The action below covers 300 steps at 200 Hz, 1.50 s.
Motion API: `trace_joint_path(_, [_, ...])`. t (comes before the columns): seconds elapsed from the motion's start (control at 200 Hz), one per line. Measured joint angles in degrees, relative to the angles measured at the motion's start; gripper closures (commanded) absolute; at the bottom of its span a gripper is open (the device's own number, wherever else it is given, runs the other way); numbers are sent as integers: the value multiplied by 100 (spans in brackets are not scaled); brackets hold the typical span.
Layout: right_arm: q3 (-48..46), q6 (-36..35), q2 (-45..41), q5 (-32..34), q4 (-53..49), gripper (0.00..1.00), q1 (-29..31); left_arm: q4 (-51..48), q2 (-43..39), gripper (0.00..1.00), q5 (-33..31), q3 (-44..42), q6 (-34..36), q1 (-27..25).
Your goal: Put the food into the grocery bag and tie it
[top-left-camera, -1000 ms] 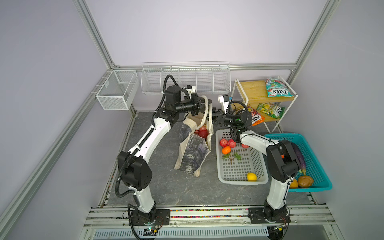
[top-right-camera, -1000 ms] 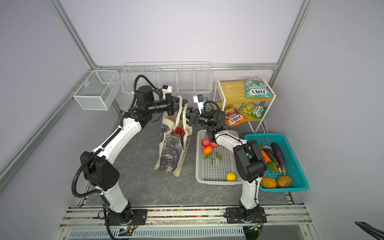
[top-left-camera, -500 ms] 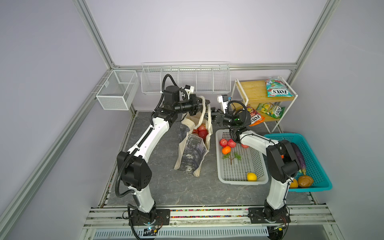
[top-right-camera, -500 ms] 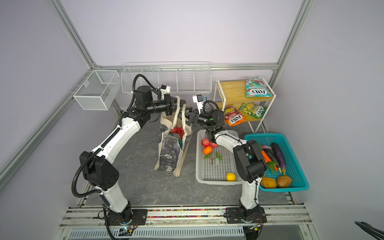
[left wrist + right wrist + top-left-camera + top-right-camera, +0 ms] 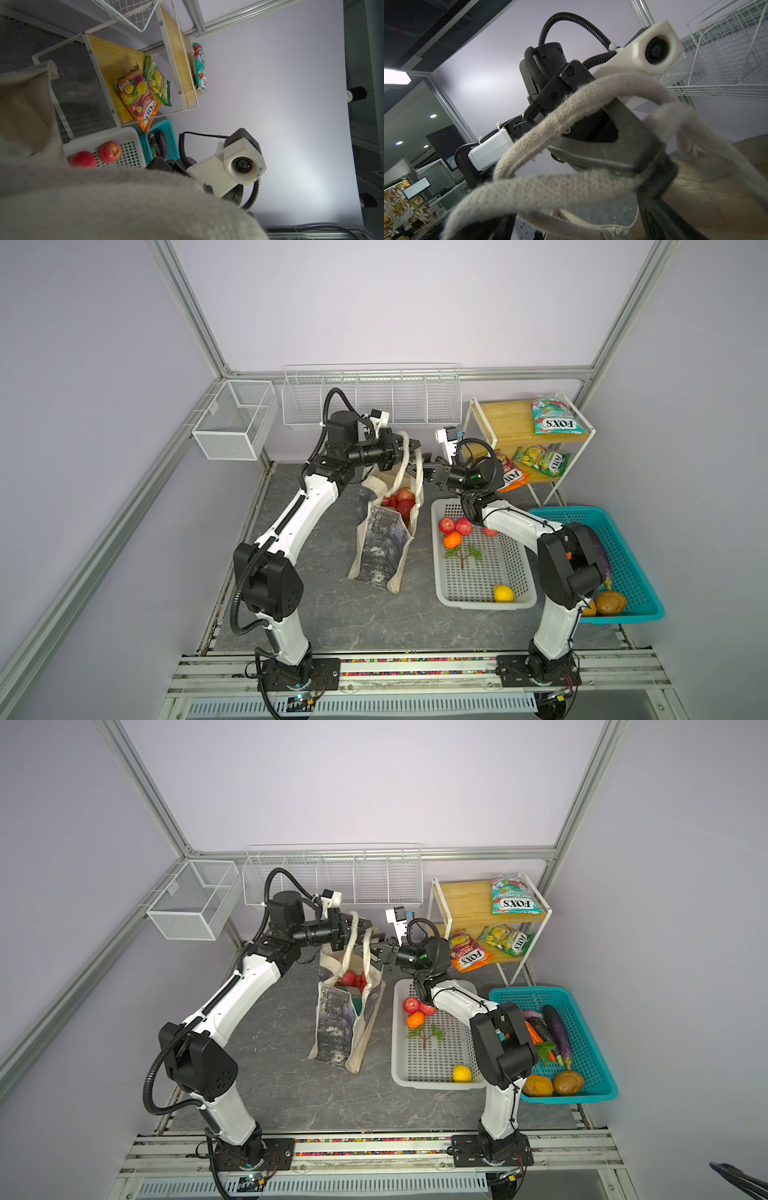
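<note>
At the near end of the white basket point(image 5: 482, 605) lies a yellow fruit point(image 5: 503, 593). Just right of it, the teal basket point(image 5: 631, 572) holds two brown tubers point(image 5: 568, 1082) in its near corner and eggplants point(image 5: 559, 1031) further in. Midway along the white basket lies a green sprig point(image 5: 463, 553), then an orange point(image 5: 453, 539) and red apples point(image 5: 455, 526) at the far end.

Left of the white basket, in the middle of the counter point(image 5: 324, 605), the bag point(image 5: 382, 547) stands upright. Its printed panel faces forward, and red fruit point(image 5: 401, 499) shows in its open mouth.

The handles point(image 5: 560, 116) rise above the mouth to where the two arms meet. The left pincer point(image 5: 407, 445) reaches in from the left and is closed on a handle. Blurred cream fabric fills much of the left wrist view. The right pincer point(image 5: 422, 475) reaches in from the right, jaws spread wide. In the right wrist view a handle strand lies against one finger point(image 5: 612, 151), unpinched.

Behind the right arm stands a shelf point(image 5: 505, 427). An orange packet point(image 5: 513, 477) and a green packet point(image 5: 542, 460) lie on its lower board, and the teal-and-red FOX'S packet point(image 5: 555, 414) lies on top. Farthest back, wire baskets point(image 5: 370, 402) hang on the wall.
</note>
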Motion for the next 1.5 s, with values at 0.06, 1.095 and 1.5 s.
trace_joint_path(0.06, [44, 7, 0, 2, -33, 7, 4, 20, 0, 100, 9, 0, 2, 2])
trace_joint_path(1.095, [208, -13, -44, 186, -809, 1, 299, -4824, 234, 100, -3414, 2345, 3759, -428])
trace_joint_path(1.5, [216, 81, -26, 201, -1071, 2, 511, -4784, 92, 100, -3727, 2035, 3814, -431])
